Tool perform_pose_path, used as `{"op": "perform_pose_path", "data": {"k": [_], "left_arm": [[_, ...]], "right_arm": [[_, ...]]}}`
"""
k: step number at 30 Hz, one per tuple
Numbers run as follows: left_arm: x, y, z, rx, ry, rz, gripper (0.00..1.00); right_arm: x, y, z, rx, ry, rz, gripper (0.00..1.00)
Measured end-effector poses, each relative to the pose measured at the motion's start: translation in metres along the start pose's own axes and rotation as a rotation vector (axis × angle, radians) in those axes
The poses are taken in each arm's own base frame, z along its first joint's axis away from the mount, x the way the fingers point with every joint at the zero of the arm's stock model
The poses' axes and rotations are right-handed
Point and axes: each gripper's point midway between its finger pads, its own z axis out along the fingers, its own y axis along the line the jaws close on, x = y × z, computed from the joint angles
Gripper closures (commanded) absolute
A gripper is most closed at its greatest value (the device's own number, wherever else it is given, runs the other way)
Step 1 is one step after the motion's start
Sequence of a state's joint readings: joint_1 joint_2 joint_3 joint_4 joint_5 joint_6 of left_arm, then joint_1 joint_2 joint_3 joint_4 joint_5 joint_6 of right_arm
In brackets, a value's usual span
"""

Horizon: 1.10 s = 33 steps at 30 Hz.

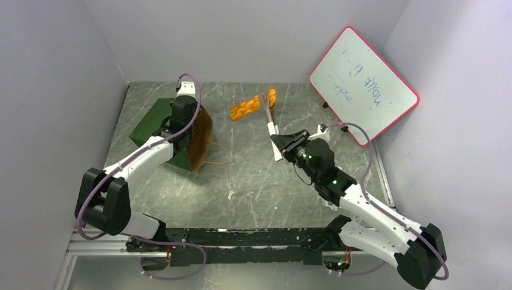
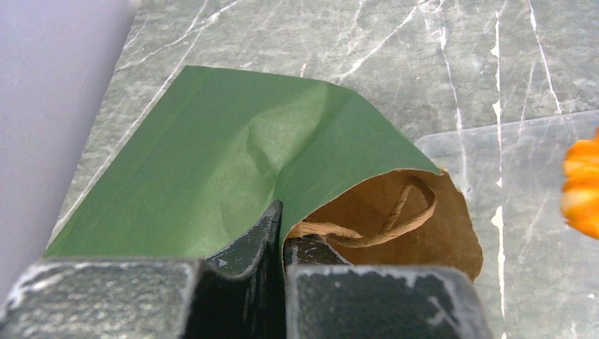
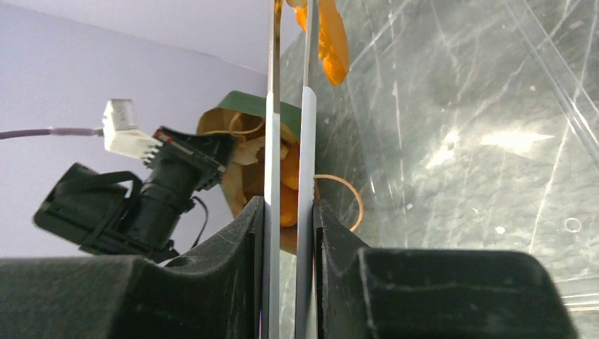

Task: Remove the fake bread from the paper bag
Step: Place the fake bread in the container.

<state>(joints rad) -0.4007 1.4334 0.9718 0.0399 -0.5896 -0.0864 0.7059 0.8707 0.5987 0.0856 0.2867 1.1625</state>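
The dark green paper bag [image 1: 158, 122] lies on its side at the left, its brown mouth [image 1: 200, 140] facing right. My left gripper [image 1: 181, 130] is shut on the bag's upper rim [image 2: 282, 226], one finger outside and one inside. Inside the bag an orange bread [image 3: 288, 185] shows. My right gripper [image 1: 282, 145] is shut on the metal tongs [image 3: 289, 212], whose blades reach back to an orange braided loaf [image 1: 272, 96] at their tips. Whether the tips pinch the loaf I cannot tell.
A red-framed whiteboard [image 1: 362, 84] leans at the back right. A clear plastic sheet [image 2: 523, 176] lies on the table by the bag's mouth. The bag's loop handles [image 1: 217, 156] trail onto the table. Grey walls close in the left, back and right.
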Motion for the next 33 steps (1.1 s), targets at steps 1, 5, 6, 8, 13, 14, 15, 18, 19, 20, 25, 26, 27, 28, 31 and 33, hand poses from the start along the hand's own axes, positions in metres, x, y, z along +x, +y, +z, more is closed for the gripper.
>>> {"op": "perform_pose_path", "data": {"k": [1,5,6,8,13,14,15,18,19,20,25,26,27,28,31,33], "left_arm": [[-0.001,0.001,-0.001,-0.001,-0.001,-0.001,0.93],[-0.005,0.002,-0.005,0.009,-0.008,-0.006,0.93],[-0.007,0.003,-0.006,0.013,-0.010,-0.008,0.93],[-0.010,0.004,-0.009,0.023,-0.016,-0.010,0.93],[-0.014,0.004,-0.012,0.043,-0.024,-0.014,0.93],[-0.014,0.004,-0.012,0.049,-0.023,-0.012,0.93],[-0.014,0.003,-0.012,0.053,-0.022,-0.011,0.93],[-0.014,0.002,-0.012,0.066,-0.020,-0.005,0.93],[-0.014,0.001,-0.012,0.068,-0.020,-0.004,0.93],[-0.014,0.001,-0.012,0.070,-0.020,-0.004,0.93],[-0.013,-0.001,-0.012,0.085,-0.019,-0.001,0.93],[-0.013,-0.001,-0.012,0.088,-0.019,-0.001,0.93],[-0.013,-0.002,-0.012,0.089,-0.018,-0.001,0.93],[-0.013,-0.002,-0.012,0.091,-0.019,-0.001,0.93],[-0.013,-0.003,-0.012,0.097,-0.018,-0.001,0.93],[-0.013,-0.004,-0.012,0.101,-0.018,-0.001,0.93]], "right_arm": [[0.001,-0.004,0.004,0.010,0.009,0.002,1.00],[0.005,-0.021,0.020,0.047,0.053,0.023,1.00],[0.006,-0.024,0.024,0.052,0.064,0.033,1.00],[0.007,-0.030,0.031,0.053,0.086,0.057,1.00],[0.013,-0.044,0.047,0.055,0.141,0.109,1.00],[0.016,-0.046,0.050,0.052,0.156,0.121,1.00],[0.020,-0.049,0.052,0.052,0.176,0.134,1.00],[0.031,-0.054,0.055,0.049,0.223,0.159,1.00],[0.034,-0.056,0.056,0.047,0.237,0.170,1.00],[0.035,-0.057,0.058,0.046,0.242,0.181,1.00],[0.031,-0.065,0.064,0.046,0.244,0.216,1.00],[0.030,-0.067,0.065,0.046,0.242,0.220,1.00],[0.029,-0.068,0.066,0.043,0.239,0.223,1.00],[0.028,-0.069,0.067,0.041,0.237,0.227,1.00],[0.026,-0.073,0.071,0.034,0.238,0.242,1.00],[0.027,-0.077,0.075,0.033,0.244,0.251,1.00]]}}
